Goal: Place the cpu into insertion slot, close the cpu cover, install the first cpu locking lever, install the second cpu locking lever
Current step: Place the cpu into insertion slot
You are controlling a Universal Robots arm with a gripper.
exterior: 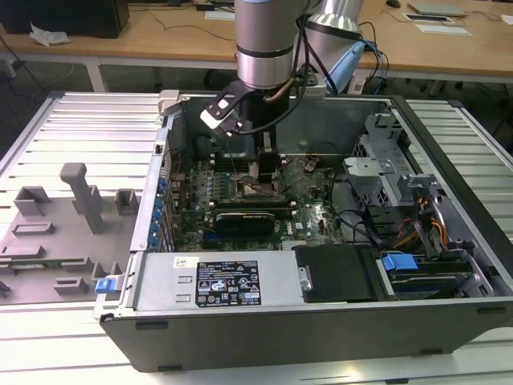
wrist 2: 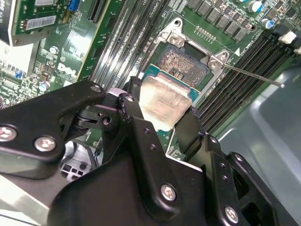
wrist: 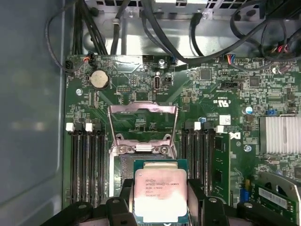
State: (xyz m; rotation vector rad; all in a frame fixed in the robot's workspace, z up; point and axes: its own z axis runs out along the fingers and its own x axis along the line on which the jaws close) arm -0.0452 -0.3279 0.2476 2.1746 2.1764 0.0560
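An open computer case is seen lying on a slatted metal table, and the arm is lowered into it over the green circuit board. The gripper is clamped on the chip: in both wrist views the black fingers are pressed against two opposite edges of the chip, whose dull silver top is turned upward.

The chip is held over the near part of the socket. The far part of the socket is left uncovered, so that its field of fine contacts can be seen in the second wrist view. Whether the chip touches the socket cannot be told. In the exterior view the socket is found directly below the gripper.

The cover, a thin metal frame with a square window, is swung open and stands beyond the socket, hinged at its far edge. A thin metal rod is seen reaching out from one corner of the socket, raised clear of the board. Rows of long black memory slots are set on both sides of the socket. Grey holders are placed on the table at the exterior view's left
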